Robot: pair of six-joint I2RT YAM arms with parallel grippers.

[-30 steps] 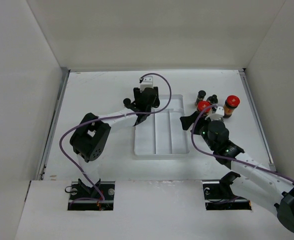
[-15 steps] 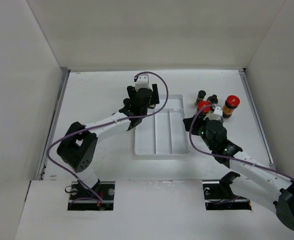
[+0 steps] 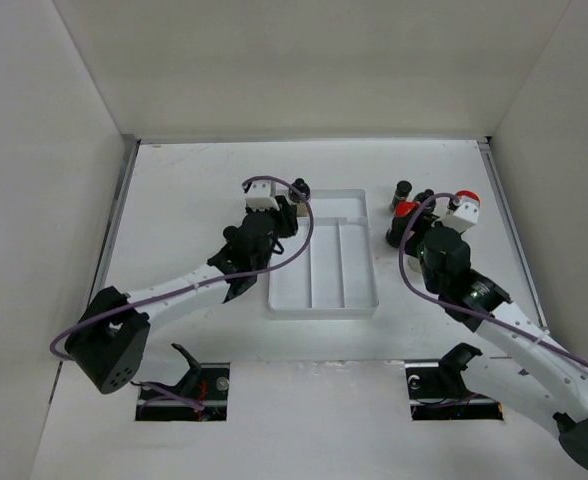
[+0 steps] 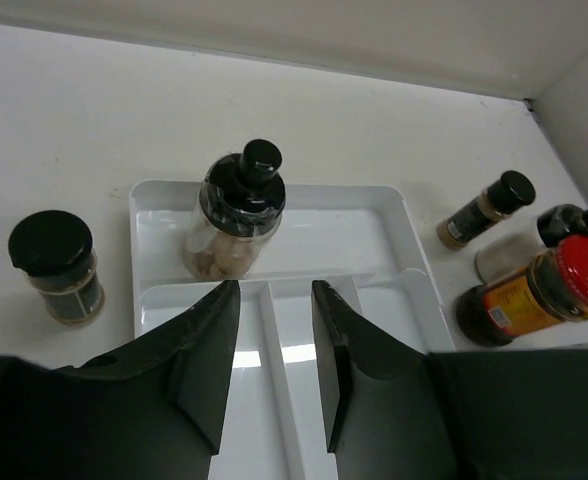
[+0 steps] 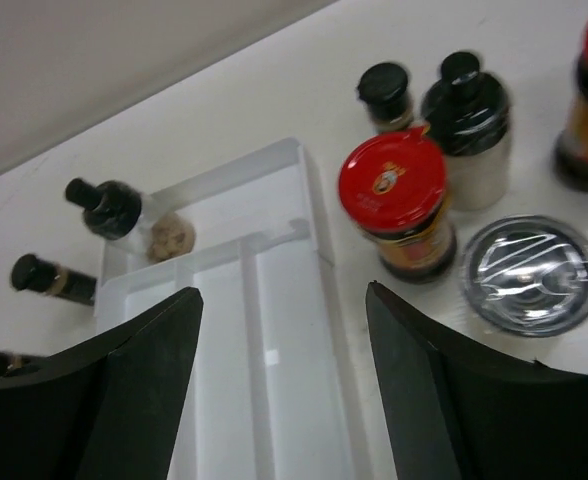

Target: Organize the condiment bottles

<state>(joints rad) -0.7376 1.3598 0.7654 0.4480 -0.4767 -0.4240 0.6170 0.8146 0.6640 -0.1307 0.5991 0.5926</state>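
Top view: bright, flat, diffuse light from overhead. The white table (image 3: 194, 190) is near clipping, so the white four-compartment plastic tray (image 3: 324, 311) barely separates from it. Shadows are faint and soft-edged. Left wrist view: sharp mid-frame, with two white glare patches on the tray floor and speckle highlights on the clear black-capped jar (image 4: 236, 215). The left gripper's black fingers (image 4: 199, 370) are underexposed, no surface detail. Right wrist view: soft all over, edges smeared. Hard glare on the shiny grey round lid (image 5: 529, 275), mild sheen on the red-capped orange-brown jar (image 5: 399, 205).
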